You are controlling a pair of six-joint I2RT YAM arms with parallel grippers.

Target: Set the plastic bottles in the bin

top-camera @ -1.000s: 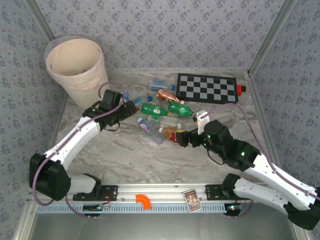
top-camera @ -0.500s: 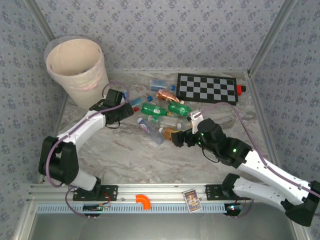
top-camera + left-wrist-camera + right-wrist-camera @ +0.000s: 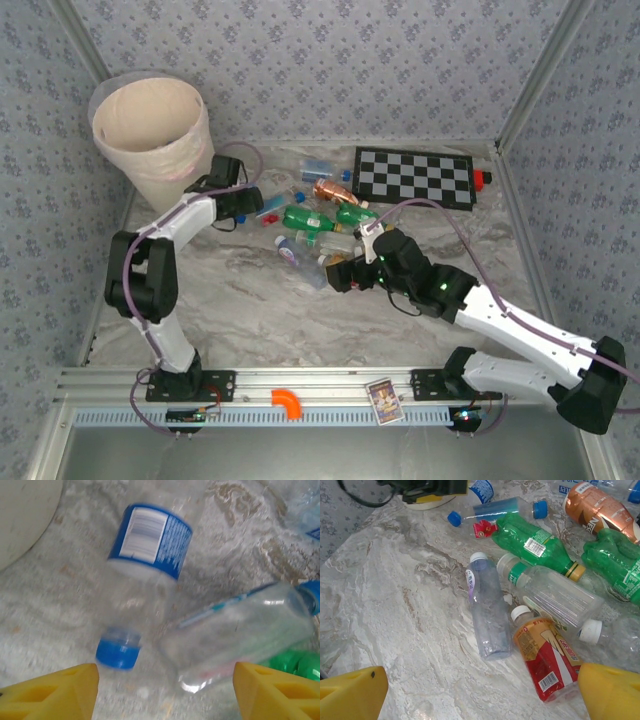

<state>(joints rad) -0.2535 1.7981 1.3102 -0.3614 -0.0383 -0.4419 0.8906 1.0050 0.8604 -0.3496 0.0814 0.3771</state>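
Note:
Several plastic bottles lie in a heap mid-table: green ones, a copper one and clear ones. My left gripper is open at the heap's left end, close by the bin. Ahead of its yellow fingers lie a blue-labelled clear bottle, cap toward me, and a second clear bottle; neither is gripped. My right gripper hangs open at the heap's near edge, above a white-capped clear bottle and a red-and-gold labelled bottle.
A black-and-white checkerboard lies at the back right, behind the heap. Patterned walls close in the marble table at the back and sides. The bin's pale wall shows at the upper left of the left wrist view.
My left arm has reached forward and down, its gripper edging toward the bin side of the heap. My right gripper has moved left, closer to the near bottles.

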